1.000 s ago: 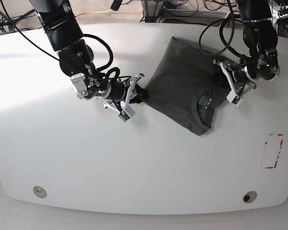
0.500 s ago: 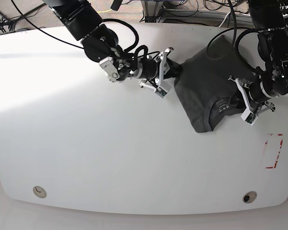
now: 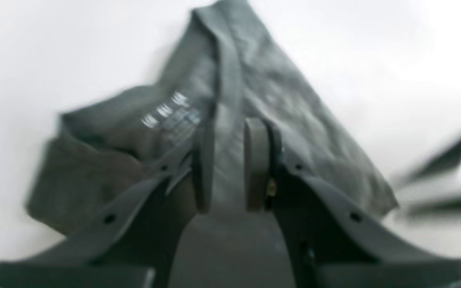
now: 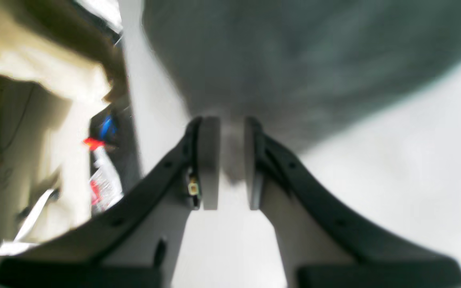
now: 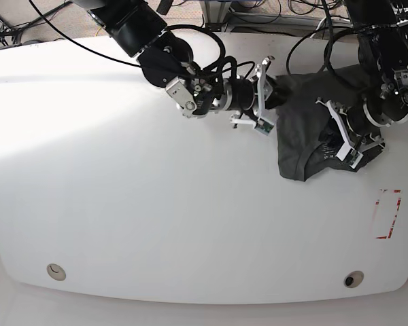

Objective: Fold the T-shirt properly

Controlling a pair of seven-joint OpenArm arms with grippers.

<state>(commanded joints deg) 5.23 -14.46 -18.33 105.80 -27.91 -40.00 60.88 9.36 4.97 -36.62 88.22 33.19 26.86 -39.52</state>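
The dark charcoal T-shirt (image 5: 306, 129) lies bunched at the table's far right, its neck label (image 5: 326, 151) facing up. My left gripper (image 5: 347, 146) is over the near part of the shirt, beside the neck. In the left wrist view the left gripper (image 3: 228, 164) is shut on a fold of the T-shirt (image 3: 254, 92) next to the label (image 3: 174, 114). My right gripper (image 5: 268, 95) is at the shirt's upper-left corner. In the blurred right wrist view the right gripper (image 4: 228, 160) pinches the edge of the T-shirt (image 4: 294, 60).
The white table (image 5: 156, 204) has a red-outlined rectangle (image 5: 387, 214) at the right and two round holes (image 5: 54, 272) near the front edge. Cables lie beyond the far edge. The right wrist view shows a spray bottle (image 4: 102, 176) off the table edge.
Both grippers have moved right, my right one also toward the far edge, dragging the T-shirt with them. The shirt has bunched narrower and its left corner has swung up toward the far edge.
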